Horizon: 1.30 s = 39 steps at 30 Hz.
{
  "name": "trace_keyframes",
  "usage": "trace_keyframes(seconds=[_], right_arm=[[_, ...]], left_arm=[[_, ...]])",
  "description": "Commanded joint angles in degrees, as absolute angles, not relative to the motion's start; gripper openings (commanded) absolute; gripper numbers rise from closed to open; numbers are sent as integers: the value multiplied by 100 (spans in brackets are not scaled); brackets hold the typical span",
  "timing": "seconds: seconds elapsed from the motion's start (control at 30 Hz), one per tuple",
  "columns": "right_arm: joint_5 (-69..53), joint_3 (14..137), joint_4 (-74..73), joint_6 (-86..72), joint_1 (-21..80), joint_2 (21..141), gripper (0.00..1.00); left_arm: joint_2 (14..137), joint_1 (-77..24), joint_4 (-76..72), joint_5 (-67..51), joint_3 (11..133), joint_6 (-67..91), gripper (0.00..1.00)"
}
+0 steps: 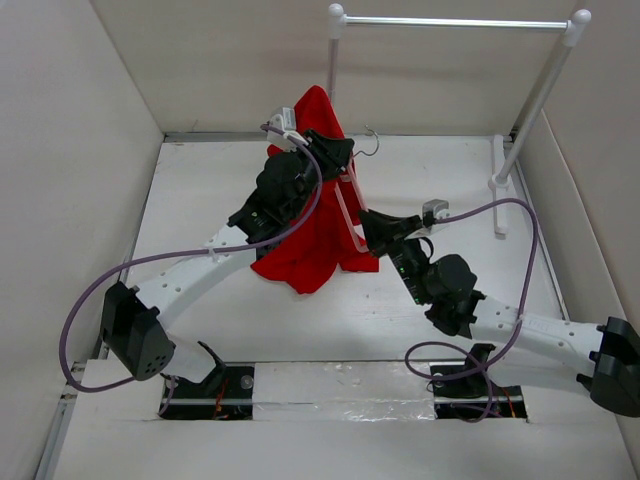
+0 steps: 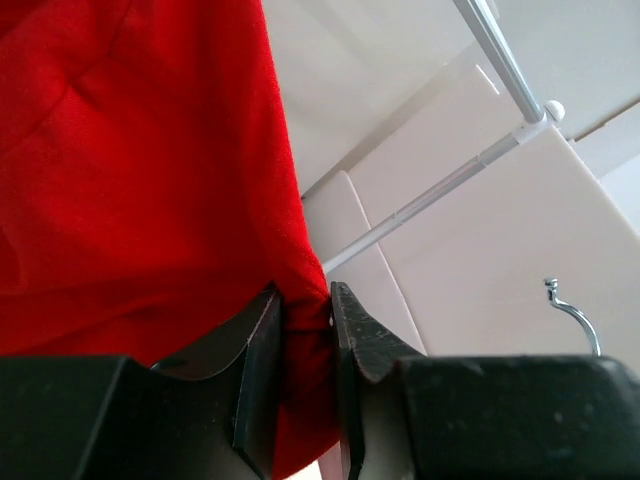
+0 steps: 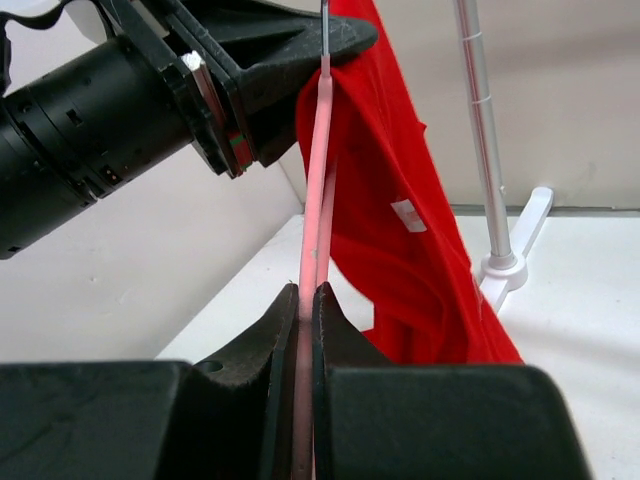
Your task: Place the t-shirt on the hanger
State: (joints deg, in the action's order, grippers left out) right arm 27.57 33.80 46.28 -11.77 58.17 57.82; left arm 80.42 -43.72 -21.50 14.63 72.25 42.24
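The red t-shirt [image 1: 318,215] hangs in the air at the table's middle back, bunched and draped down to the table. My left gripper [image 1: 338,152] is shut on its cloth near the top; the left wrist view shows red fabric [image 2: 140,160] pinched between the jaws. The pale pink hanger [image 1: 350,215] stands tilted against the shirt's right side, its silver hook [image 1: 372,145] at the top. My right gripper [image 1: 368,228] is shut on the hanger's lower bar [image 3: 312,250]. A small white tag [image 3: 408,214] shows on the shirt.
The tall white clothes rack with its silver rail [image 1: 450,22] stands at the back right, its foot [image 1: 497,185] on the table. White walls close in the table on the left, back and right.
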Motion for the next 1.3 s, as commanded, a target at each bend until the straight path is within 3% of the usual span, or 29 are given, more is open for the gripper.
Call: trace_keyframes(seconds=[0.0, 0.27, 0.43, 0.5, 0.6, 0.63, 0.7, 0.73, 0.87, 0.9, 0.93, 1.03, 1.13, 1.27], right_arm=[[2391, 3779, 5089, -1125, 5880, 5809, 0], [2487, 3788, 4572, -1362, 5880, 5643, 0], [2496, 3727, 3648, -1801, 5880, 5239, 49], [2348, 3657, 3481, -1810, 5810, 5064, 57], [2136, 3542, 3218, -1880, 5599, 4957, 59], [2031, 3490, 3173, -1907, 5433, 4870, 57], [1777, 3244, 3199, -1986, 5204, 4799, 14], [1480, 3182, 3173, -2047, 5064, 4799, 0], [502, 3129, 2919, -2022, 4439, 5438, 0], [484, 3172, 2866, -1969, 4438, 5562, 2], [475, 3182, 2830, -1899, 4438, 5685, 22], [352, 3199, 2795, -1574, 4438, 6081, 58], [421, 3348, 2865, -1257, 4438, 6547, 69], [554, 3533, 3066, -1081, 4491, 6978, 70]], left_arm=[[7858, -4482, -2541, 1151, 7180, 4061, 0], [7498, -4430, -2662, 1063, 6787, 4025, 0], [7129, -4351, -2778, 826, 6557, 4201, 0], [6953, -4351, -2856, 826, 6461, 4210, 0], [6820, -4351, -2770, 852, 6460, 4184, 0], [6794, -4298, -2716, 853, 6460, 4184, 0], [6663, -4298, -2820, 835, 6259, 4227, 0], [6610, -4246, -2865, 791, 6206, 4254, 0], [6469, -4245, -2813, 738, 6117, 4333, 0], [6460, -4245, -2778, 730, 6074, 4359, 0], [6425, -4245, -2786, 695, 6047, 4377, 0], [6372, -4192, -2716, 624, 6047, 4403, 0], [6311, -4192, -2698, 528, 6029, 4430, 0], [6311, -4192, -2628, 466, 6073, 4430, 0]])
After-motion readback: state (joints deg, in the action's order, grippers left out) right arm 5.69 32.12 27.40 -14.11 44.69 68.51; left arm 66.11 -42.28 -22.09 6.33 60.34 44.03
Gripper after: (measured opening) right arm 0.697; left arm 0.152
